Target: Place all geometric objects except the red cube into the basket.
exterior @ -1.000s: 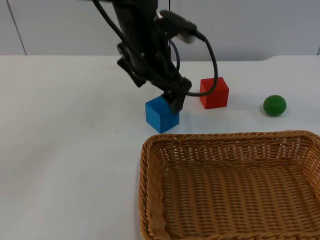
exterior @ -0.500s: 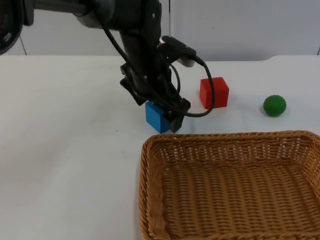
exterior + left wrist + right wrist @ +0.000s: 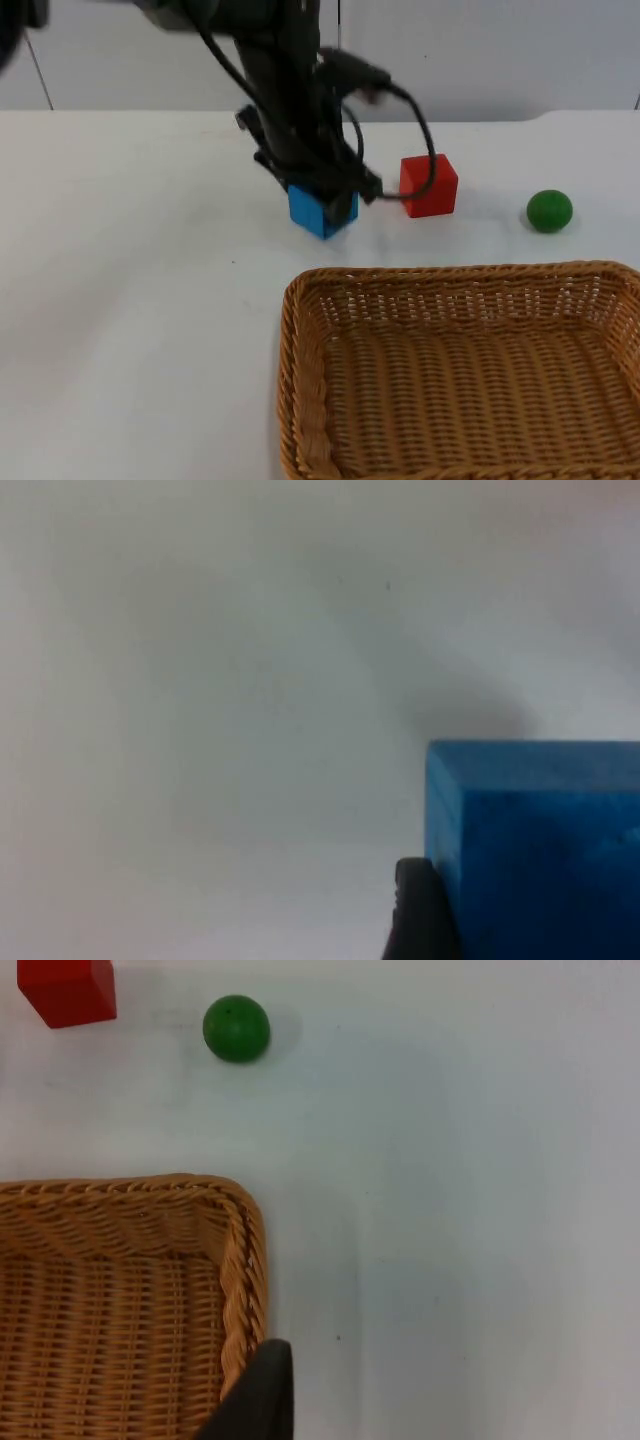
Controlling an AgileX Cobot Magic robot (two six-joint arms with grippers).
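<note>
Item: blue cube (image 3: 322,208), mid-bench, held tight in my left gripper (image 3: 326,203); the basket (image 3: 300,300) rim lies just toward the front edge. Right gripper (image 3: 250,1400) waits beside the basket's corner, fingers unreadable.

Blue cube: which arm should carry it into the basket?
Left. The left gripper is already down around the blue cube, near the basket. The right gripper waits at the basket's far side, nearer the green ball.

Overhead and right-wrist views share the basket (image 3: 460,370).
</note>
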